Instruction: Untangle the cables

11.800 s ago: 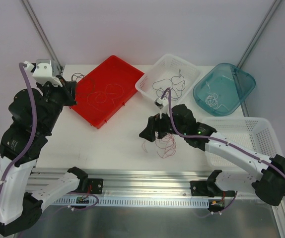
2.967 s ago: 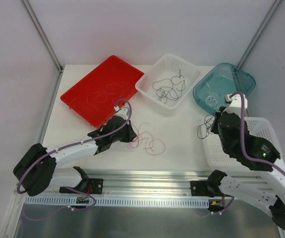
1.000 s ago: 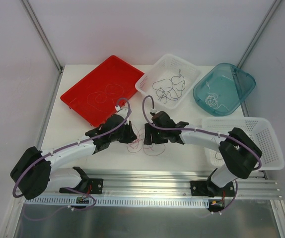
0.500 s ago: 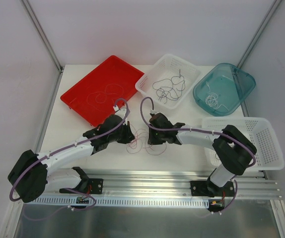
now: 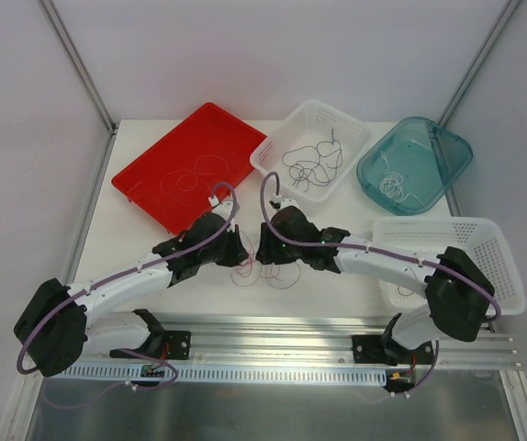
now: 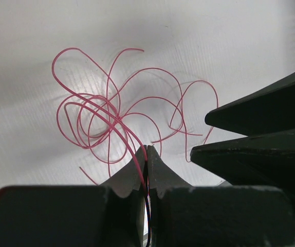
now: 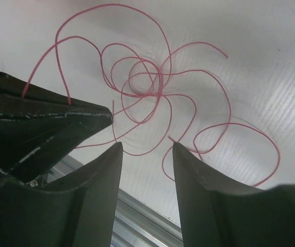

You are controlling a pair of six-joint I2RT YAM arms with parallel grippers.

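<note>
Showing the pinkish-red cables as one loose tangle on the white worktop, near centre, between the two arms. Pinched at one strand by the left end effector, tips pressed tight together. Flanked just to the right by the right end effector, partly spread, closed on nothing. Farther back: red tray, white basket, teal tub.
</note>
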